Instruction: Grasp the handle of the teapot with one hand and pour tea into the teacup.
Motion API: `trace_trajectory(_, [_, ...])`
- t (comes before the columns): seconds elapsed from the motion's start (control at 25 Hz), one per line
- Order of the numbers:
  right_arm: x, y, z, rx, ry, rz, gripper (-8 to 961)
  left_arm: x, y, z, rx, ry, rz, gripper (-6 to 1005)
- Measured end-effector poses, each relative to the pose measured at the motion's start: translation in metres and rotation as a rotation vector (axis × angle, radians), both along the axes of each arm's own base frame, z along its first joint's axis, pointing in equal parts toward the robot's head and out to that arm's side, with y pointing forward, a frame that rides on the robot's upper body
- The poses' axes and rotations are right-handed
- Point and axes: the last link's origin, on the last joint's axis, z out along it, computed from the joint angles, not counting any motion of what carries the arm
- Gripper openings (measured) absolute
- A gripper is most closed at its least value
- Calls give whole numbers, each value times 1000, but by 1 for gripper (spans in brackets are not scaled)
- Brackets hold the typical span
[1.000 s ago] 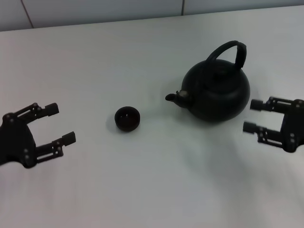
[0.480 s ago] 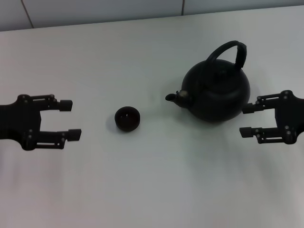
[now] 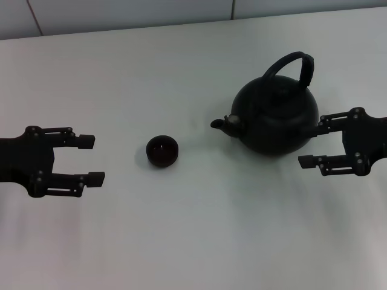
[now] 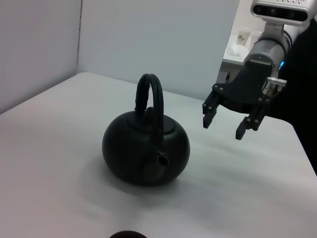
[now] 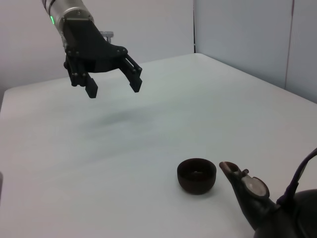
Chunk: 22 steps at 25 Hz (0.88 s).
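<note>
The round matte black teapot (image 3: 275, 118) stands on the white table right of centre, spout pointing left toward the teacup. Its arched black handle (image 3: 293, 65) stands upright over the body; both show in the left wrist view, the teapot (image 4: 146, 148) and its handle (image 4: 150, 101). The small dark teacup (image 3: 162, 151) sits left of the spout, also in the right wrist view (image 5: 197, 175). My right gripper (image 3: 314, 145) is open, just right of the teapot's body, apart from it. My left gripper (image 3: 91, 159) is open and empty, left of the teacup.
The white table (image 3: 193, 241) runs back to a pale wall (image 3: 121, 15) behind it. In the left wrist view the right arm's gripper (image 4: 229, 121) hangs above the table beside the teapot. In the right wrist view the left arm's gripper (image 5: 113, 83) hangs above the table.
My right gripper has moved left, closer to the teapot's side. My left gripper has turned level and shifted slightly right toward the teacup.
</note>
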Motion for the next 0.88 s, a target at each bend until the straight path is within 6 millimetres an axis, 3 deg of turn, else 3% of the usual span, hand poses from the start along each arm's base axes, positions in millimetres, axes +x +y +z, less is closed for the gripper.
trace_trajectory(0.88, [1, 3, -5, 4, -22, 1, 603, 1, 0, -4, 1, -2, 1, 797])
